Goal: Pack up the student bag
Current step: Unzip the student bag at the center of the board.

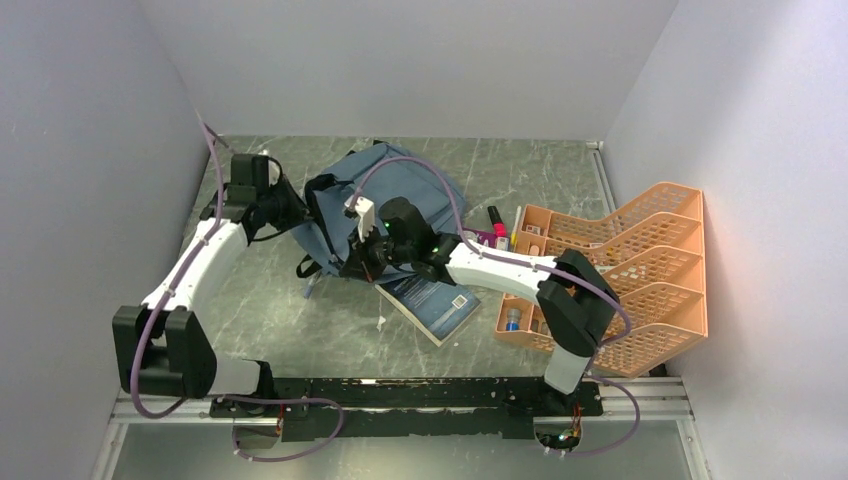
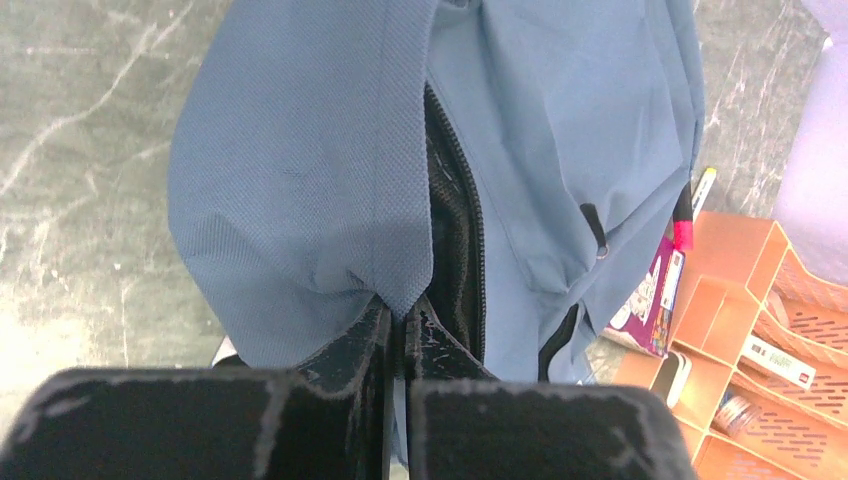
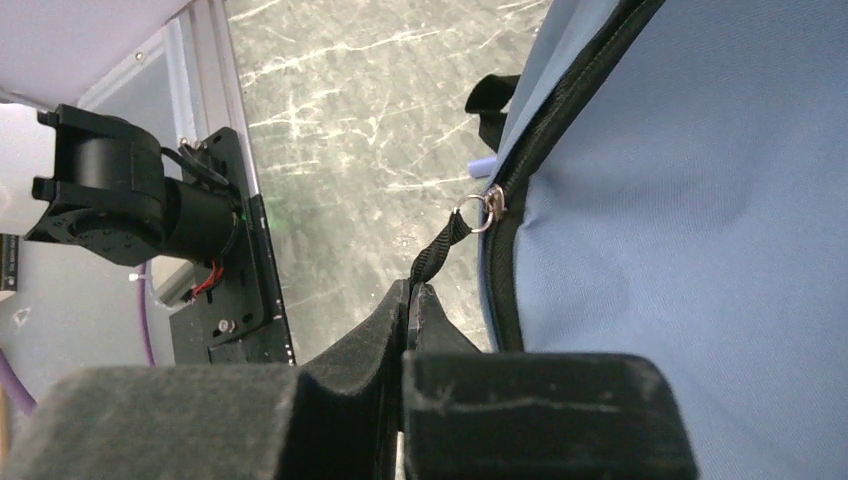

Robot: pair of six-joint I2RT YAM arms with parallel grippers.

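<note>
You are at the opening step: the bag [image 1: 400, 190] lies on the table [image 1: 300, 320] towards the far middle, and both arms are on it. Your left gripper [image 2: 397, 325] is pinched shut on the blue fabric lip beside the zip [image 2: 455, 230], where a dark slit of the mouth shows. Your right gripper [image 3: 410, 300] is clamped on the black strap pull [image 3: 440, 250] that hangs from the slider ring. How far the zip is undone, and what is inside, I cannot tell. The next move, as I judge it, calls for you to anchor the fabric with the left and draw the pull along the zip line with the right, keeping the strap in line with the teeth so the slider does not jam or the strap slip from the jaws. For room, you have bare table on the left of the bag towards the wall, and more between the bag and the near rail, which is the side the pull points to. The book [image 1: 435, 300] lies just under your right forearm, touching or nearly touching the bag's near edge, so a low sweep there may shove it. The tray [image 1: 650, 260] stands well apart on the right, with a marker [image 1: 497, 222] between it and the bag
</note>
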